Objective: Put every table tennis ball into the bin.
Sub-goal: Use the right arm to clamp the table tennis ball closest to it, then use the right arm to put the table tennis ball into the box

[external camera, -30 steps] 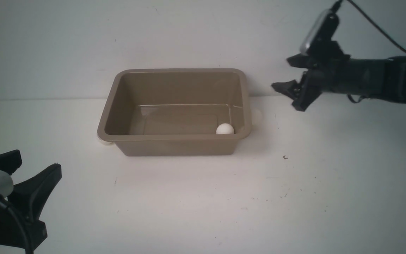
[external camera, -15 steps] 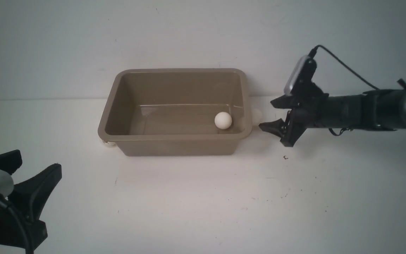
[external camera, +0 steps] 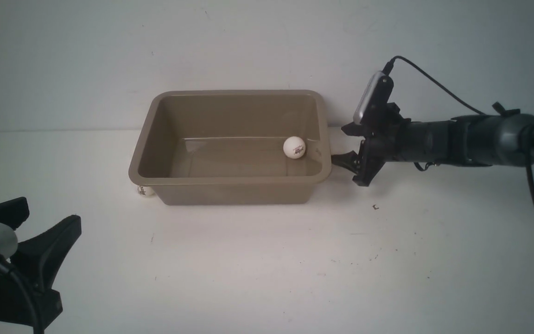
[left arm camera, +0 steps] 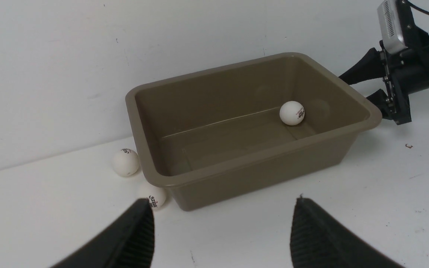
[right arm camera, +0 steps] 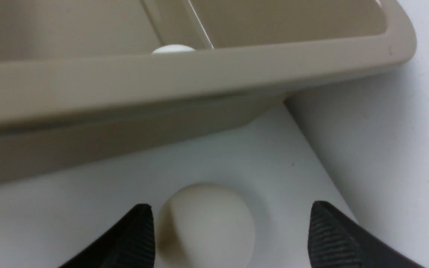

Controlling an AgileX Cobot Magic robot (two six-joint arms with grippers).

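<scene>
The tan bin [external camera: 230, 180] stands mid-table with one table tennis ball [external camera: 294, 147] inside, near its right wall. My right gripper [external camera: 340, 145] reaches in low beside the bin's right side. In the right wrist view it is open [right arm camera: 231, 208] around another white ball [right arm camera: 205, 227] on the table, with a gap on one side. Two more balls [left arm camera: 126, 162] [left arm camera: 153, 197] lie by the bin's left end; the front view shows only one [external camera: 144, 190]. My left gripper [external camera: 49, 215] hovers open and empty at the near left.
A white wall rises just behind the bin. The bin's flared rim [right arm camera: 199, 74] overhangs the table just in front of the right fingers. A small dark speck [external camera: 375, 207] lies on the table below the right gripper.
My right arm has come down and leftward to the bin's right side, its jaws narrowing. The ball inside the bin has rolled toward the back. The left arm is unchanged.
</scene>
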